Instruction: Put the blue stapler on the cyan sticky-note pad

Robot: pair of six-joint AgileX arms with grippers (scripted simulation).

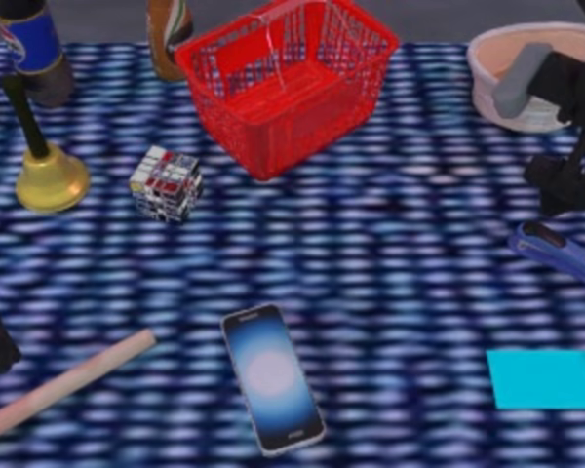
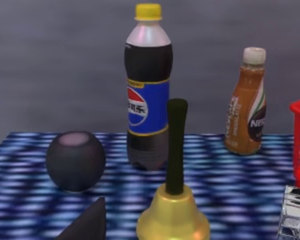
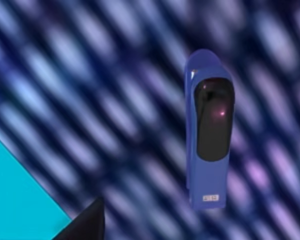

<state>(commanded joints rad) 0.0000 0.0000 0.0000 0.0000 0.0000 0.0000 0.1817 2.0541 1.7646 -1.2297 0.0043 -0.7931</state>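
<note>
My left arm sits parked at the far left edge of the worktop (image 1: 390,253), a dark shape low on that side; I cannot tell how its gripper stands. Just ahead of it stand a glossy brass bell (image 1: 49,175) with a slim dark handle, a cola bottle (image 2: 148,90) with a yellow cap and blue label, and a matte dark sphere (image 2: 75,161). A pale wooden rod (image 1: 63,382) lies diagonally near the front left. Moving right, a mirrored puzzle cube (image 1: 166,182) sits beside a red plastic-mesh basket (image 1: 283,83), with a brown coffee bottle (image 2: 247,102) behind. A black smartphone (image 1: 271,377) with a glowing screen lies flat at centre front. The cloth-like surface is woven in blue and white streaks.

On the right, my right gripper (image 1: 564,185) hangs above the blue stapler (image 1: 556,248), not touching it; whether its fingers are spread or pressed together I cannot tell, and it holds nothing I can see. The stapler is smooth, elongated, with a dark glossy rounded top, lying flat on the cloth. The cyan sticky-note pad (image 1: 548,378), flat and plain, lies nearer the front edge, apart from the stapler. A pale ceramic bowl (image 1: 497,68) sits at the back right.
</note>
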